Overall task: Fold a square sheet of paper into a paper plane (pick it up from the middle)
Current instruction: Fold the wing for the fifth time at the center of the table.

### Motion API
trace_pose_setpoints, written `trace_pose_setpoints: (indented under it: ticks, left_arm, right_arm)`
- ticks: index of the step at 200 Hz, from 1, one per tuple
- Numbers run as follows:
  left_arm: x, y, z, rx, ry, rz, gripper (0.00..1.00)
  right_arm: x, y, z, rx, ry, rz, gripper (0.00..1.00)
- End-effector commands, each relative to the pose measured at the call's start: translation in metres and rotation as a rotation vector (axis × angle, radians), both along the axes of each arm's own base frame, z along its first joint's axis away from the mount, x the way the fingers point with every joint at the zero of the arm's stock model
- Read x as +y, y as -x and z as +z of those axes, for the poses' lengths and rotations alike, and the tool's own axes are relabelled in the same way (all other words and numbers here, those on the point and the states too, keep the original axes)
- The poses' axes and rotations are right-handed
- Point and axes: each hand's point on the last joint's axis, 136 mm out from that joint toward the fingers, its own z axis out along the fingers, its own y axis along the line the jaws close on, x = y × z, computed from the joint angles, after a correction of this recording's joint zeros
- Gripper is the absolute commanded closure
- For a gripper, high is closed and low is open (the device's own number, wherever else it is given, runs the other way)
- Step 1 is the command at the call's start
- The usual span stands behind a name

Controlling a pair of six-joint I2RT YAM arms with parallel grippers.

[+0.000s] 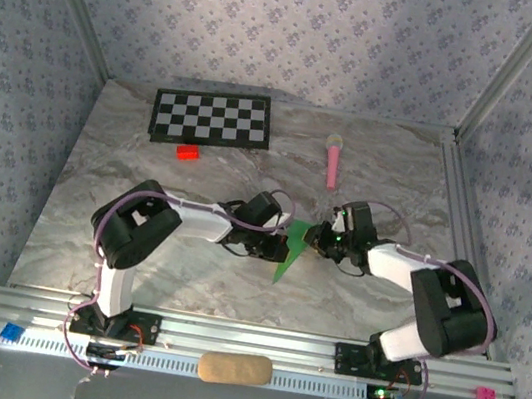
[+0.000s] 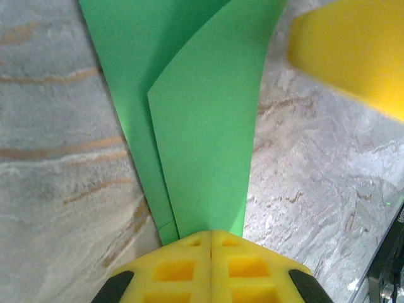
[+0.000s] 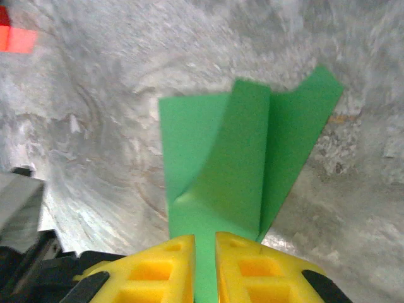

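Midway through a fold, by the look of it: the paper (image 1: 288, 255), already creased into a long narrow wedge, sits on the table (image 1: 115, 257), well toward the arms from the checkerboard (image 1: 211, 118) and just past its right end. The left gripper (image 2: 211, 249) is clamped tight on the wedge's narrow end, fingers pressed together, the green sheet fanning out ahead of them. The right gripper (image 3: 204, 262), further right of the checkerboard, has its fingers a sliver apart with green running through the gap; whether it is pinching or loose cannot be told. A raised flap curls up in front of it, not yet flat. Doing this step well likely means letting the left act as anchor while the flap is pressed down along its crease, edge matched to edge, with no tug that would skew the point. Room looks ample: the red block (image 1: 187, 153) and pink toy (image 1: 334, 162) lie close to the checkerboard, well apart from the paper. The tightest spot is between the two grippers, which nearly meet over the sheet.
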Motion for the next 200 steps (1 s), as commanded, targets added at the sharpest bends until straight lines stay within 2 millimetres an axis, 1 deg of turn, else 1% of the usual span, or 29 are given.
trace_pose_setpoints:
  ticks: [1, 26, 51, 79, 100, 123, 139, 153, 166, 200]
  left_arm:
    - [0.046, 0.038, -0.049, 0.097, -0.199, -0.037, 1.00]
    - [0.051, 0.041, -0.053, 0.101, -0.209, -0.049, 1.00]
    - [0.053, 0.043, -0.051, 0.096, -0.209, -0.054, 1.00]
    - [0.054, 0.043, -0.051, 0.095, -0.213, -0.056, 1.00]
    - [0.054, 0.044, -0.052, 0.096, -0.217, -0.056, 1.00]
    - [0.055, 0.045, -0.054, 0.103, -0.223, -0.055, 1.00]
    - [0.057, 0.046, -0.056, 0.107, -0.225, -0.047, 1.00]
    - [0.059, 0.047, -0.059, 0.113, -0.227, -0.043, 1.00]
    - [0.059, 0.049, -0.063, 0.120, -0.232, -0.046, 1.00]
    - [0.060, 0.055, -0.069, 0.130, -0.248, -0.056, 1.00]
  right_arm:
    - [-0.004, 0.006, 0.008, -0.045, 0.045, 0.040, 0.83]
    - [0.009, 0.015, 0.009, -0.048, 0.026, 0.104, 0.86]
    - [0.020, 0.016, 0.007, -0.051, 0.011, 0.128, 0.88]
    - [0.032, 0.013, 0.004, -0.048, 0.001, 0.150, 0.89]
    - [0.034, 0.010, -0.003, -0.033, 0.019, 0.152, 0.89]
    - [0.029, 0.006, -0.013, -0.016, 0.046, 0.131, 0.89]
    - [0.014, 0.005, -0.023, 0.007, 0.099, 0.086, 0.88]
    - [0.004, 0.001, -0.030, 0.016, 0.105, 0.054, 0.88]
    - [-0.001, -0.004, -0.033, 0.022, 0.082, 0.043, 0.88]
    - [-0.016, -0.018, -0.030, 0.024, 0.086, -0.014, 0.87]
